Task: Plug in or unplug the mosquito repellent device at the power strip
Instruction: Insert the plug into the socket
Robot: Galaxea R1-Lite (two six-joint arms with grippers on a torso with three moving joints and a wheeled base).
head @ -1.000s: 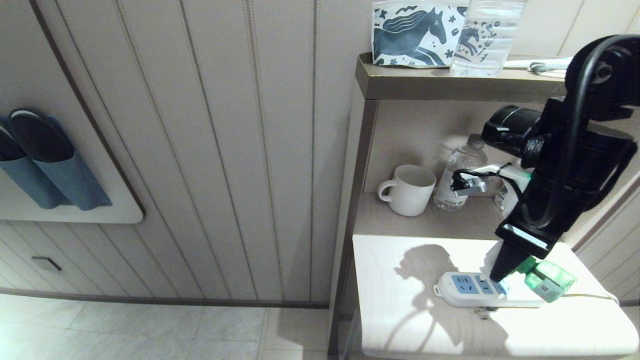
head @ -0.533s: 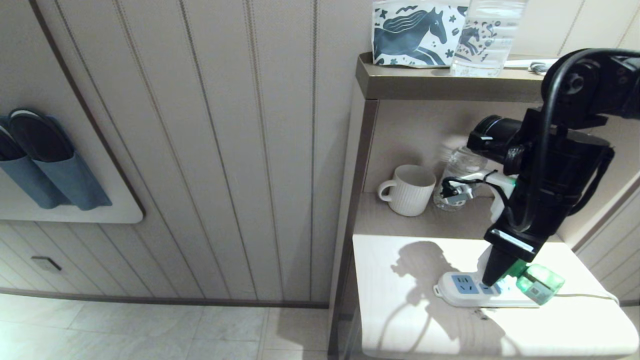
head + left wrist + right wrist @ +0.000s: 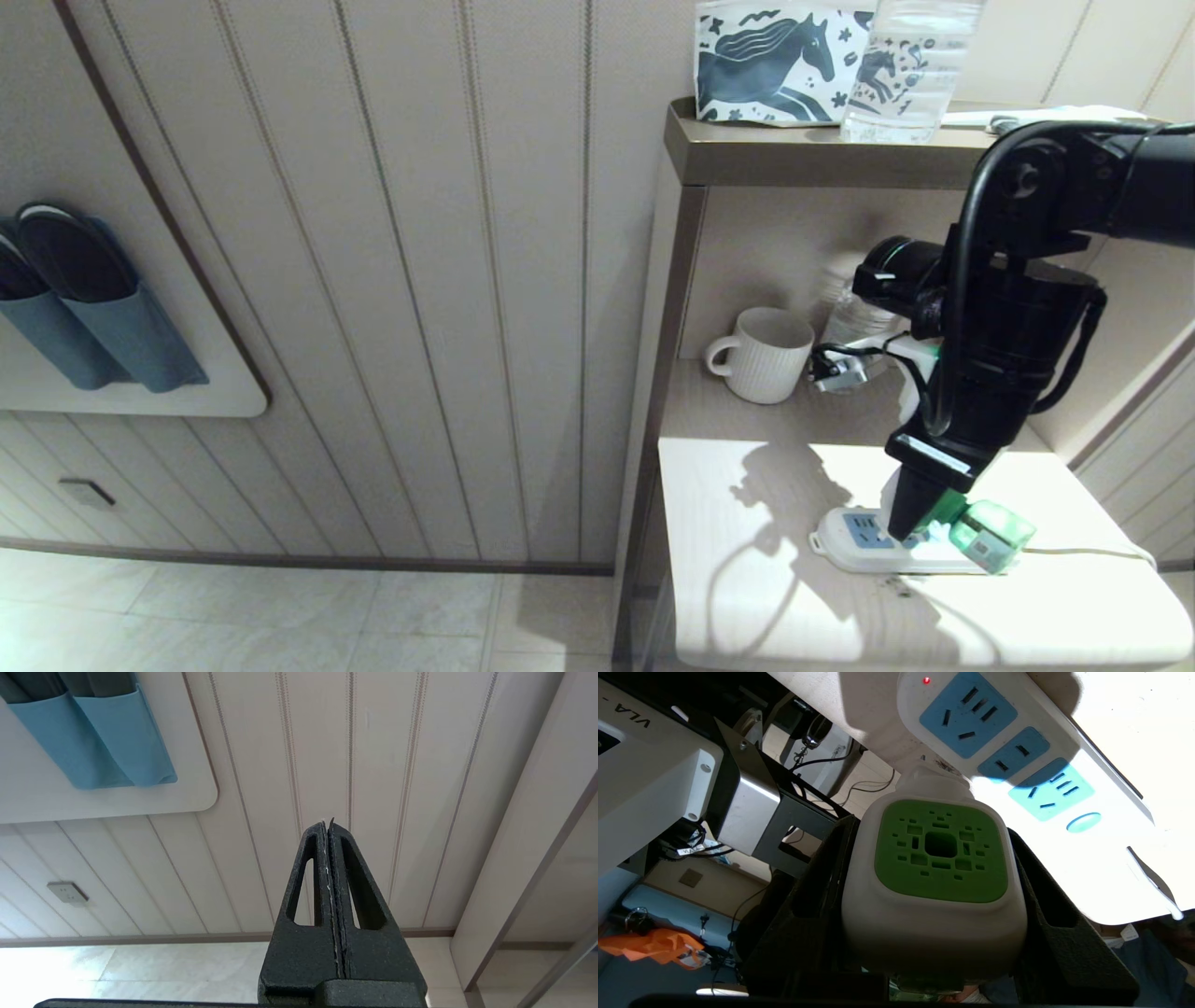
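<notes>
Mosquito repellent device, clamped in right end effector, hangs over power strip near table's front edge.

Right gripper points downward with its fingers clamped; left gripper idles, fingers pressed together.

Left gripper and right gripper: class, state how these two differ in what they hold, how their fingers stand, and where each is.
The left gripper holds nothing; the right gripper clamps the mosquito repellent device. The left gripper's fingers are pressed together; the right gripper's fingers sit apart, either side of the device's white head. The left gripper faces a panelled wall; the right gripper hangs over the power strip. Both have black fingers.
</notes>
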